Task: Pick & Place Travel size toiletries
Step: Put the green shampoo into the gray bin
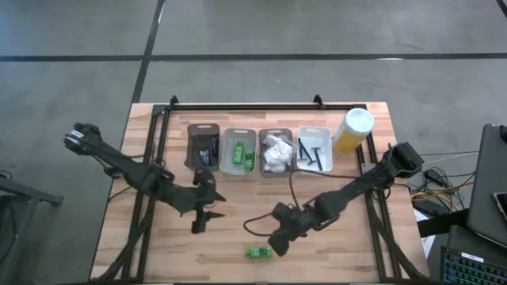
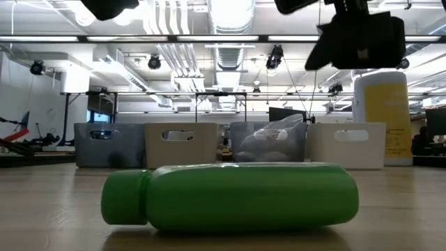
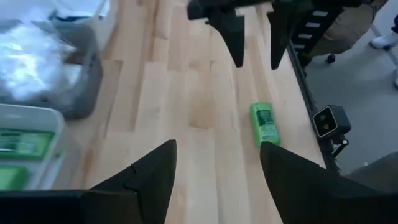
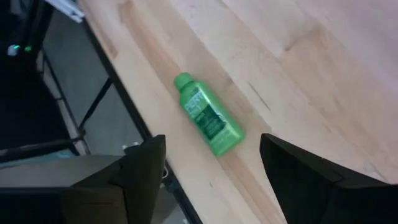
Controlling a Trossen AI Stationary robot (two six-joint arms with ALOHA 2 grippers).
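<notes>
A green bottle lay on its side on the bare table, at about six o'clock from the table's middle and close to the near edge, well apart from the row of bins at twelve o'clock. The right gripper hung above the wood just beside the bottle, at roughly one o'clock from it, with its fingers spread wide and nothing between them; in the right wrist view the bottle showed in the gap ahead of the fingers, touching neither. The left gripper hovered at about ten o'clock from the bottle, a fair way off, its jaws also wide and empty. In the row, from nine o'clock toward three, stood a dark bin with small dark items, a bin with green bottles, a bin of white packets, and a white bin holding black sticks. A yellow cylinder stood at the row's three o'clock end. In the low view the bottle lay with its cap toward nine o'clock.
</notes>
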